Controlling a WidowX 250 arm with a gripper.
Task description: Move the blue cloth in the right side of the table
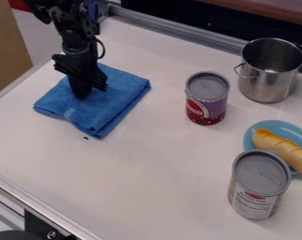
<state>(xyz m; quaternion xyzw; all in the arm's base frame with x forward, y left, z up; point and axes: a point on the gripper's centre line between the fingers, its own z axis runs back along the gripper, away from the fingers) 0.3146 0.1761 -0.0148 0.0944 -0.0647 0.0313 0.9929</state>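
Tin lower right; jaws at blue cloth, cannot tell opening or hold.

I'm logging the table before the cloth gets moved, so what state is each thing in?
Blue fabric cloth: folded, lying flat, gripper down at it.
Silver metal pot: upright, lidless.
Red and purple cylindrical can: upright, top closed.
Silver-topped can with pale label: upright, top closed.
Round blue plate: right side up, bearing the bread.
Long golden-brown bread: whole, on the plate.
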